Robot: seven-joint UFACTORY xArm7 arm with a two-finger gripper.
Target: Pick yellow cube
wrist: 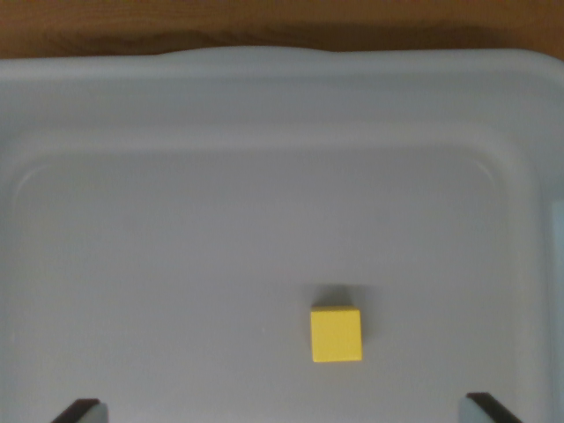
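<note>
Nearest, the gripper stands spread wide and empty, only its fingertips showing. Just beyond lies the yellow cube, right of centre on the grey bin floor, untouched; descent and grasp remain. Farthest, the wooden counter

Only the two tips of the gripper show, dark wedges at the bottom edge of the wrist view, one near the left corner and one near the right; the rest of each finger is cut off below. The bin is cut by the left, right and bottom edges, so its near wall and both side walls are mostly out of sight. The wooden table shows only as a strip along the top edge. The whole picture is soft, and the cube shows no surface detail.
</note>
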